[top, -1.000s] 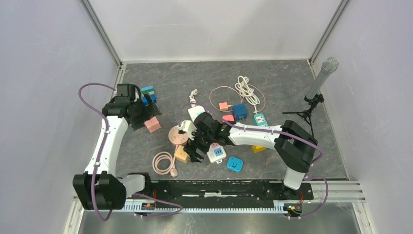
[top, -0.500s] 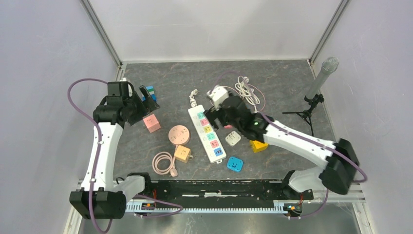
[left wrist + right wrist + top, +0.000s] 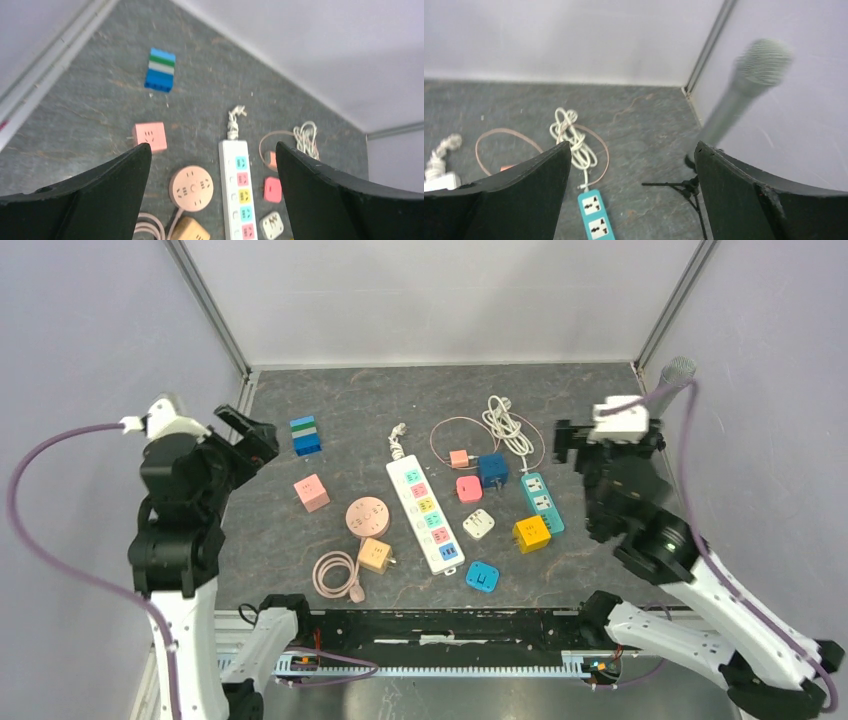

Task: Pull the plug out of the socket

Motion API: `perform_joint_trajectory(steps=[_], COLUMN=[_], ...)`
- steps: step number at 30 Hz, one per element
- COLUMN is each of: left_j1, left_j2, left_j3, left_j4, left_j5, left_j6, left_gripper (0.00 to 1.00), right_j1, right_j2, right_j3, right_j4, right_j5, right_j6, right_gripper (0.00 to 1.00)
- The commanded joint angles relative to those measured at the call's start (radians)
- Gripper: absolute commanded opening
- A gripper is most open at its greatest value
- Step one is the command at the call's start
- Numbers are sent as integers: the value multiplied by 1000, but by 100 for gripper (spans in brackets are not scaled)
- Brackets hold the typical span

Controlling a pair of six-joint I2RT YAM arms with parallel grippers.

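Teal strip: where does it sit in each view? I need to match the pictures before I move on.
Top external: teal strip lies right of centre, beside the yellow cube.
Left wrist: not in it.
Right wrist: bottom centre, cut off by the lower edge.
Shared landmark: the white cable, coiled just beyond the strip's far end.
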Motion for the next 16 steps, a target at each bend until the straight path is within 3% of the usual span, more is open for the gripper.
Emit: perform_joint_trajectory(steps=[1, 8, 16], left_j1=[2, 3, 2], left_j2=[-59, -133, -135], left_j3=[66, 46, 43], left_j4=[-18, 17, 15], left_j5=[-158, -204, -201], left_j6=[23, 50, 64], left_gripper=[100, 100, 100], right_j1=[2, 2, 2], right_j2=[-122, -258, -220], right_j3=[57, 22, 49], right_j4=[54, 228, 190], right_j5=[138, 163, 217], right_j6=[-103, -242, -219], right_gripper=[96, 96, 96])
